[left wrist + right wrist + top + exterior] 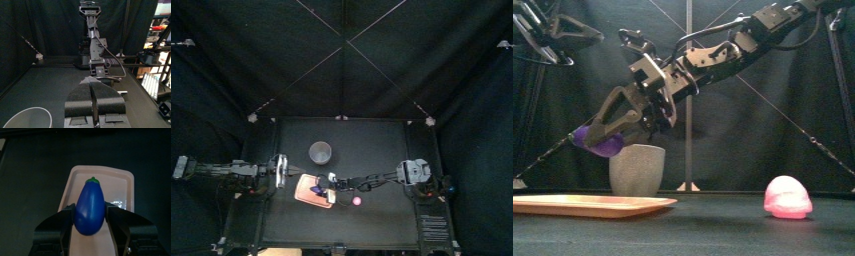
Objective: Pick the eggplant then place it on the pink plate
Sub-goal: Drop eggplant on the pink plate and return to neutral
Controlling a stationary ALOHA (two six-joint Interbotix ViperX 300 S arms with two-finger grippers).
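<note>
1. Right wrist view: the eggplant sits lengthwise between the two jaws of the right gripper. The jaws are clamped on its flanks, and its green stem end points away from the camera.
2. The eggplant reads purple from the front. It hangs in the air above the pink tray with clear space between them, so it is not touching.
3. Seen from the wrist, the tray lies directly beneath the eggplant. Bare pink surface shows on both sides of it and past the stem.
4. The right arm slants down from the upper right, past the middle, to reach over the tray.
5. The tray lies flat on the table with nothing resting on it.
6. A grey speckled cup stands upright behind the tray, apart from it.
7. A rounded pink toy sits on the table off the tray's right end, apart from it.
8. The left gripper hovers to the left of the tray. Its jaws are pressed together with nothing between them.
</note>
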